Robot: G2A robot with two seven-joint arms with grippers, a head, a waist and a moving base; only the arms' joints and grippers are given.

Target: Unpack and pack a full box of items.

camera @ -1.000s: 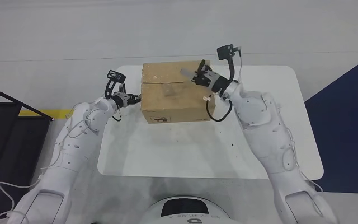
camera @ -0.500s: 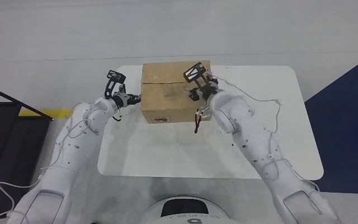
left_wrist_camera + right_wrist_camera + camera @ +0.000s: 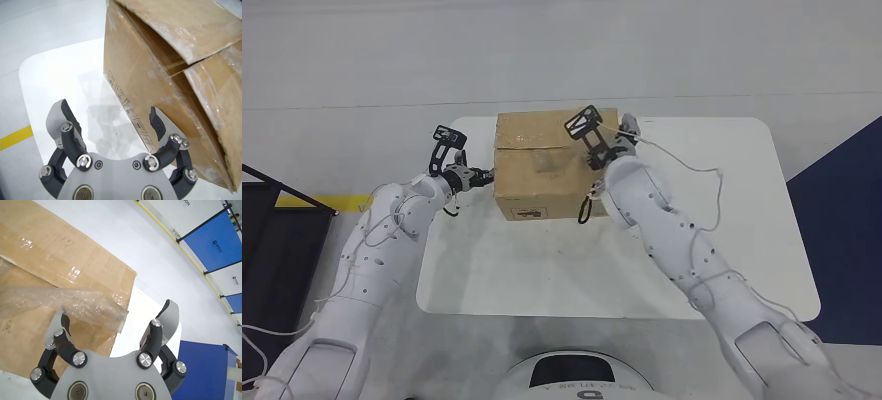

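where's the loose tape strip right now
In the right wrist view, the tape strip stands up off the cardboard box's top seam, its free end reaching past the box's corner, between the open right gripper's fingers.

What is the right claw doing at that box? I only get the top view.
Observer: The right gripper is open. A loose strip of clear tape passes over one of its fingers.
Operator: Is the box sealed?
Observer: No. From the left wrist, the box shows its top flaps gaping at one end.
Operator: And the left claw?
Observer: The left gripper is open beside the box's side wall, holding nothing.
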